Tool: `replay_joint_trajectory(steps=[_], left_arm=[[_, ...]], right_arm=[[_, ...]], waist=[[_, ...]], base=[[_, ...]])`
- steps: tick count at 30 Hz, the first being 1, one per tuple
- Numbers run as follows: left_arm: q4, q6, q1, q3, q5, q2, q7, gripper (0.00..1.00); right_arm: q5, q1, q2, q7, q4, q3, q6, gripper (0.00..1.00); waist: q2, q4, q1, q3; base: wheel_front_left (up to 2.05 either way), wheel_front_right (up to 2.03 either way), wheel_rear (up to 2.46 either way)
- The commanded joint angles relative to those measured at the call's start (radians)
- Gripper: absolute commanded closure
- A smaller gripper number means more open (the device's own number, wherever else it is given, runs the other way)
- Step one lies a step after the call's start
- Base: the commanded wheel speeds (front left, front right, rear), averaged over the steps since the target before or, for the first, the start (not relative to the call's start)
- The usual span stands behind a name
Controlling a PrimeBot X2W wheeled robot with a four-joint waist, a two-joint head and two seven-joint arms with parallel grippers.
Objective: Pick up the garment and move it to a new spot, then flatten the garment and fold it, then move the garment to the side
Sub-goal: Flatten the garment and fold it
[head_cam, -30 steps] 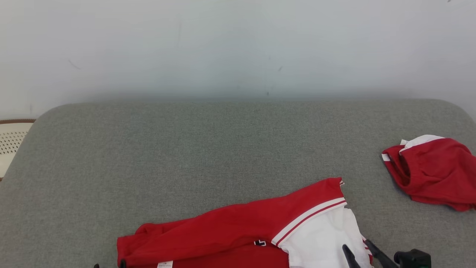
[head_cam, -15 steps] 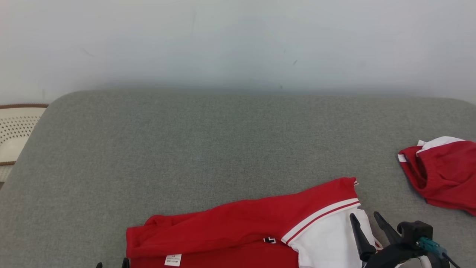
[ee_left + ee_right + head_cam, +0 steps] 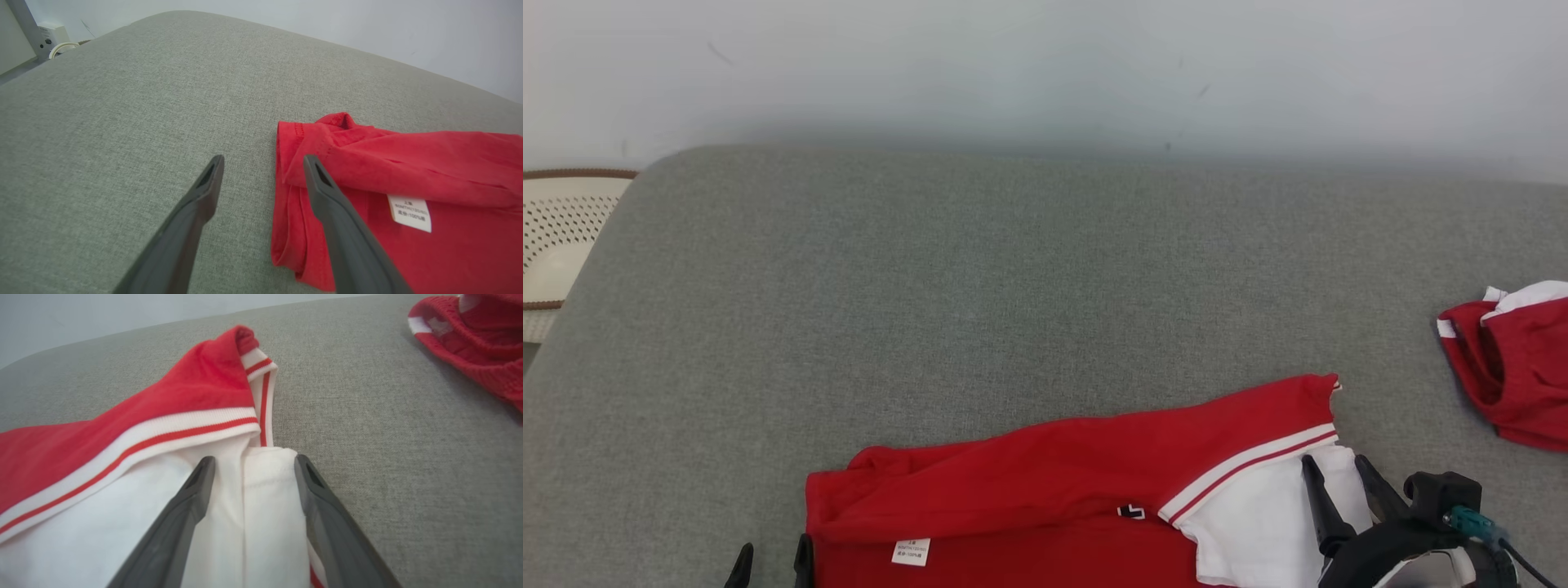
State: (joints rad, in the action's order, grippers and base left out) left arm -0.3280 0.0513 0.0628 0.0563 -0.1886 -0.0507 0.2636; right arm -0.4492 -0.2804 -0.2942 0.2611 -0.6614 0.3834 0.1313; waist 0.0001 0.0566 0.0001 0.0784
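Note:
The garment (image 3: pixel 1054 482), a red jersey with a white sleeve (image 3: pixel 1258 523) and red-and-white striped trim, lies folded over at the near edge of the grey cushion (image 3: pixel 1013 286); a white label (image 3: pixel 410 212) shows on it. My left gripper (image 3: pixel 774 555) stands open at the garment's left end, one finger (image 3: pixel 322 192) above the red hem (image 3: pixel 286 163), the other over bare cushion. At the other end my right gripper (image 3: pixel 1335 469) is open with both fingers spread over the white sleeve (image 3: pixel 265 498), just short of the striped band (image 3: pixel 184 433). Neither holds anything.
A second red garment with white trim (image 3: pixel 1515 367) lies crumpled at the cushion's right edge (image 3: pixel 470 330). A pale perforated basket (image 3: pixel 564 237) stands off the cushion's left side. A plain wall rises behind the cushion.
The head camera has shifted, so the whole scene sits differently. My right gripper has come forward over the white sleeve, and the left fingertips now show slightly more in view. Both stay open.

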Motion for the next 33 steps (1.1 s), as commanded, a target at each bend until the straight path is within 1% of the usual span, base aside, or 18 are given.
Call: replay_joint_trajectory(steps=[1, 7, 15, 21, 25, 26, 28, 29, 30, 33], left_arm=[[-0.001, -0.001, 0.005, 0.000, -0.001, 0.000, 0.001, 0.00], [0.001, 0.006, 0.030, -0.017, -0.001, 0.000, 0.001, 0.00], [0.002, 0.001, 0.061, -0.040, -0.007, 0.000, 0.001, 0.00], [-0.007, -0.002, 0.061, -0.049, -0.011, 0.000, 0.001, 0.00], [-0.009, -0.002, 0.062, -0.051, -0.014, 0.000, 0.001, 0.00], [-0.009, -0.002, 0.065, -0.053, -0.014, 0.000, 0.001, 0.00], [-0.007, 0.001, 0.073, -0.058, -0.012, 0.000, 0.001, 0.00], [-0.006, 0.002, 0.077, -0.061, -0.010, 0.000, 0.001, 0.00], [-0.005, 0.002, 0.080, -0.065, -0.008, 0.000, 0.001, 0.00], [-0.006, 0.003, 0.078, -0.070, -0.002, 0.000, 0.001, 0.00]], right_arm=[[-0.002, -0.019, 0.006, 0.005, -0.006, -0.004, -0.001, 0.00], [-0.013, -0.054, 0.024, 0.003, -0.056, -0.026, -0.001, 0.00], [-0.031, -0.091, 0.043, -0.003, -0.104, -0.037, -0.001, 0.00], [-0.060, -0.092, 0.051, -0.009, -0.148, 0.006, -0.001, 0.00], [-0.097, -0.077, 0.071, -0.027, -0.179, 0.083, 0.003, 0.00], [-0.106, -0.076, 0.074, -0.036, -0.182, 0.100, 0.005, 0.14], [-0.135, -0.074, 0.077, -0.055, -0.183, 0.134, 0.005, 0.60], [-0.146, -0.073, 0.077, -0.060, -0.183, 0.149, 0.005, 0.72], [-0.159, -0.073, 0.075, -0.066, -0.185, 0.164, 0.005, 1.00], [-0.194, -0.075, 0.058, -0.061, -0.192, 0.187, 0.002, 1.00]], waist=[[-0.0001, 0.001, -0.0001, 0.015], [-0.0001, 0.006, -0.0001, 0.053], [-0.0001, 0.024, -0.0001, 0.103], [-0.0001, 0.030, -0.0001, 0.111], [-0.0001, 0.025, -0.0001, 0.112], [-0.0001, 0.025, -0.0001, 0.114], [-0.0001, 0.024, -0.0001, 0.118], [-0.0001, 0.025, -0.0001, 0.120], [-0.0001, 0.025, -0.0001, 0.121], [-0.0001, 0.025, -0.0001, 0.115]], base=[[0.00, 0.00, 0.00], [0.00, 0.00, 0.00], [0.00, 0.00, 0.00], [0.00, 0.00, 0.00], [0.00, 0.00, 0.00], [0.00, 0.00, 0.00], [0.00, 0.00, 0.00], [0.00, 0.00, 0.00], [0.00, 0.00, 0.00], [0.00, 0.00, 0.00]])
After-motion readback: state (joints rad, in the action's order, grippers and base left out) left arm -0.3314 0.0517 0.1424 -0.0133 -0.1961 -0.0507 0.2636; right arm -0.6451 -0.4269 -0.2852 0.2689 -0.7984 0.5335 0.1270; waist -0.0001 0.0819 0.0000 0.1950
